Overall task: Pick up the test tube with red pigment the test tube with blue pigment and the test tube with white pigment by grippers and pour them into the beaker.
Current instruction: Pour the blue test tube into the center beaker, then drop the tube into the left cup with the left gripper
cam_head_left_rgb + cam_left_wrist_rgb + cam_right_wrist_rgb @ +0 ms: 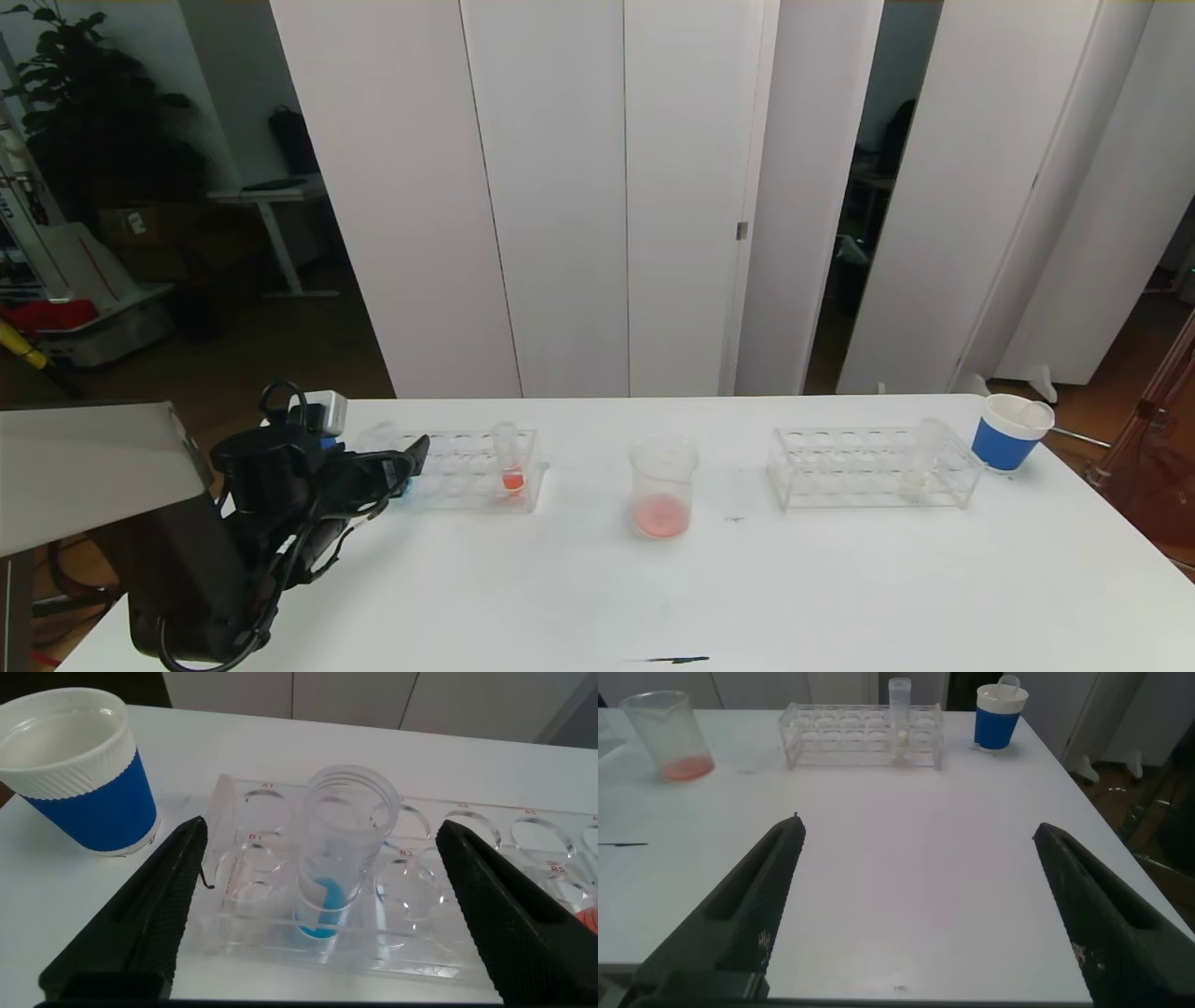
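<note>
Target for the coming move, by judgement: the test tube with blue pigment, upright in the left rack, long axis vertical, rim up, cyan liquid low at its foot. Sits straight ahead of the left gripper, framed between the two dark fingers, with clear gaps on both sides and no contact. Jaws spread wide, holding nothing. Calls only for a short advance along the line of the fingers and a squeeze across the tube's width, likely below the rim.

Nearer arm: plainly the left, low at the table's left end and close beside that rack. Right gripper equally wide and empty, hovering above bare tabletop near the front edge, well apart from everything.

Elsewhere: the test tube with red pigment near the inner end of the same rack; the beaker mid-table between the racks, pinkish-red liquid already at its bottom; the test tube with white pigment upright in the right rack, with a blue paper cup just beyond it. Another blue paper cup beside the left rack.

Writing: small red hole labels on the left rack, legible as A1, B1 and B3; others too faint to make out. No brand names seen.
</note>
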